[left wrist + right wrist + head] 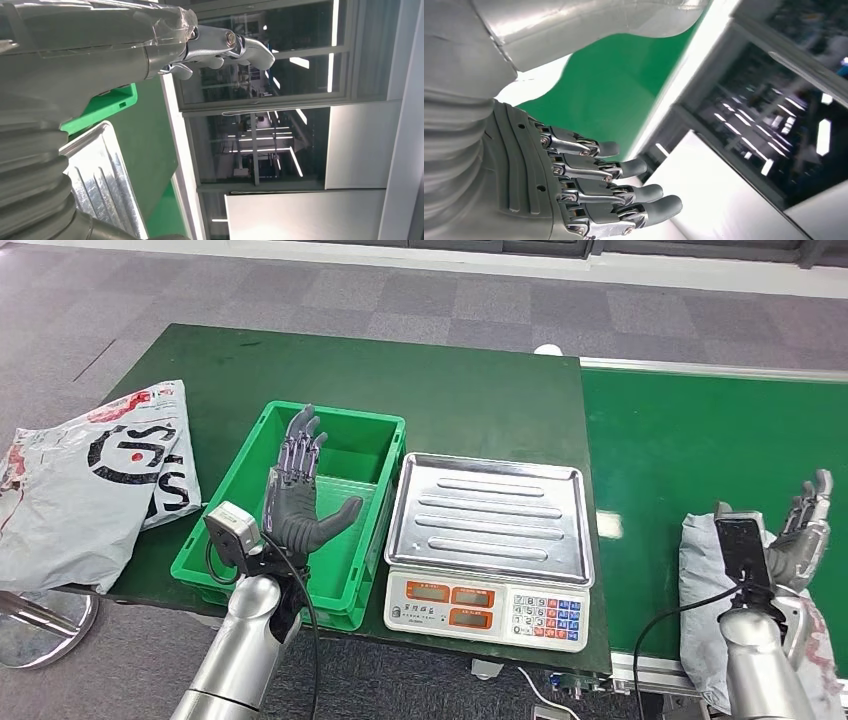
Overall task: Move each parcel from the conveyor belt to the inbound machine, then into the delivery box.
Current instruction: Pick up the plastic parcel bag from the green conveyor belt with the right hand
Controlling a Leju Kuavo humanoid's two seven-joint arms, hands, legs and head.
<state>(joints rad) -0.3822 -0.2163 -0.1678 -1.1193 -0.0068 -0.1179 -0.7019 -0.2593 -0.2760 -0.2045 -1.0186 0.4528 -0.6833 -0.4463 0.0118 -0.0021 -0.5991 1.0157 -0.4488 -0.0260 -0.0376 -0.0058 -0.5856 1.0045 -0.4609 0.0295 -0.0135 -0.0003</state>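
- Your parcel (pixel 705 610) is a grey crumpled bag on the green belt (pixel 700 440), at about 4 o'clock in the head view, close to the belt's near edge.
- Your right hand (pixel 800 535) hovers open above the parcel's right side, fingers stretched forward and only slightly curved, holding nothing.
- In the right wrist view the fingers (pixel 624 167) lie side by side, nearly straight, over the belt (pixel 624 85), with pale bag material (pixel 574 30) beside the hand.
- The scale (pixel 487 540) sits at 6 o'clock on the dark green tabletop (pixel 450 380), its steel tray (pixel 490 510) bare and its keypad facing you; its right edge is just beside the belt.
- The green bin (pixel 380 440) touches the scale's left side, at about 7 o'clock.
- Your left hand (pixel 300 495) hovers above the bin, released: palm facing the scale, fingers spread and pointing away from you, thumb out toward the scale, holding nothing.
- The left wrist view shows the thumb (pixel 225 45) extended, with a corner of the bin (pixel 115 100) and the tray (pixel 100 175) beneath.
- A second grey bag (pixel 90 480) with black and red print lies at 9 o'clock, draped over the tabletop's left edge, almost touching the bin.
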